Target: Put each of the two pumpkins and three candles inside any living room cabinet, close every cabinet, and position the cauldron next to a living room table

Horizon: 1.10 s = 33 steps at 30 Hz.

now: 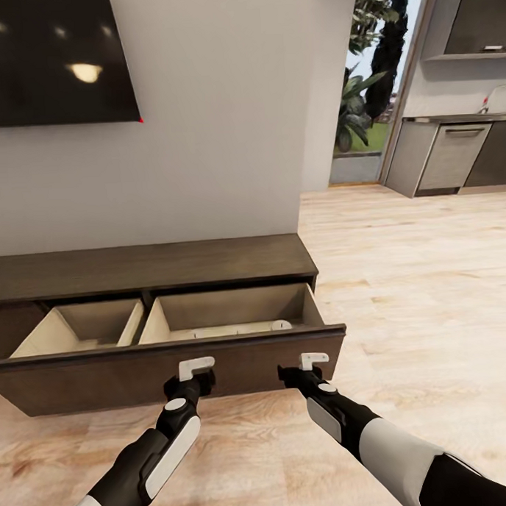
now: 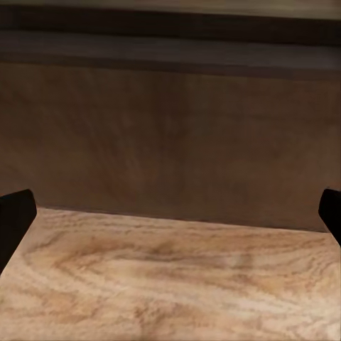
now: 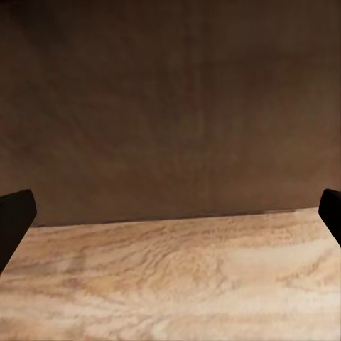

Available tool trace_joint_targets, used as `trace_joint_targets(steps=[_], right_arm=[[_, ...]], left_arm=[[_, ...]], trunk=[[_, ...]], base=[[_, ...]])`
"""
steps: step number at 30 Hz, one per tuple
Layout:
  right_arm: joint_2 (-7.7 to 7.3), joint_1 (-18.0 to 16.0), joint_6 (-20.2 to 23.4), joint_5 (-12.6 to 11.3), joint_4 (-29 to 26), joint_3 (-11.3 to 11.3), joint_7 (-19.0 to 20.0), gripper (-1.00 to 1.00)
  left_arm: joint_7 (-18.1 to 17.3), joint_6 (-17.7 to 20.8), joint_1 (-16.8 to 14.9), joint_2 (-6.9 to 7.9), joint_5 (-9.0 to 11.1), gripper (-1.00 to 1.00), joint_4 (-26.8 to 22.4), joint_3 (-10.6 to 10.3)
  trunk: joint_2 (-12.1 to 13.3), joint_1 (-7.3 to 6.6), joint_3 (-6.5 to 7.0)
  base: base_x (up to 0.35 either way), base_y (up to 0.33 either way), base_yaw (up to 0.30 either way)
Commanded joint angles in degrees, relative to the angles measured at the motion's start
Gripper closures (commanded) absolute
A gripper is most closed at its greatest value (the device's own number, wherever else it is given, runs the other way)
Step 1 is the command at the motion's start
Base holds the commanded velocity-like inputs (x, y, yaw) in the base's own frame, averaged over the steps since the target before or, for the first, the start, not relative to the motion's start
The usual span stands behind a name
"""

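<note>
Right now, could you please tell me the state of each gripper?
Left gripper: open, holding nothing, at the cabinet drawer front.
Right gripper: open, holding nothing, at the same drawer front.

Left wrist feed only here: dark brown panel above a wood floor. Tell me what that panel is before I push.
Observer: It is the front of the pulled-out drawer of the long, low dark-brown wooden cabinet. From the head view its pale wood interior is exposed.
Operator: Give me the other arm's position.
Observer: The right claw is close to the same drawer front, level with the left claw. Both are open.
Operator: Report what's inside.
Observer: A low pale shape lies at the front of the drawer's right-hand compartment. Too much of it is hidden behind the drawer front to identify it.
</note>
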Motion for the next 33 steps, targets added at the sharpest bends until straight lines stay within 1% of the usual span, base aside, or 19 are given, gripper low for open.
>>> trace_joint_targets(steps=[1, 6, 16, 26, 33], right_arm=[[-0.03, -0.06, -0.28, -0.59, 0.01, 0.49, -0.31, -1.0], [-0.02, -0.06, -0.28, -0.59, 0.01, 0.49, -0.31, -1.0], [-0.01, -0.06, -0.28, -0.59, -0.01, 0.49, -0.31, -1.0], [-0.09, -0.06, -0.28, -0.59, -0.04, 0.49, -0.31, -1.0], [-0.09, -0.06, -0.28, -0.59, -0.05, 0.49, -0.31, -1.0]], left_arm=[[0.48, 0.18, -0.06, 0.07, 0.3, -1.0, -0.09, -0.22], [0.48, 0.18, -0.06, 0.07, 0.23, -1.0, -0.09, -0.23], [0.45, 0.18, -0.06, 0.04, 0.36, -1.0, -0.09, -0.24], [0.45, 0.18, -0.06, -0.02, 0.23, -1.0, -0.09, -0.15], [0.45, 0.18, -0.06, 0.05, 0.21, -1.0, -0.09, -0.15]], trunk=[[-0.02, -0.01, -0.05], [-0.09, 0.12, -1.16], [-0.09, 0.12, -1.16], [-0.09, 0.12, -1.16], [-0.09, 0.12, -1.16]], base=[[0.004, 0.0, 0.0], [0.001, 0.0, 0.0], [0.008, 0.0, 0.0], [0.259, 0.013, 0.0], [0.157, 0.002, 0.0]])
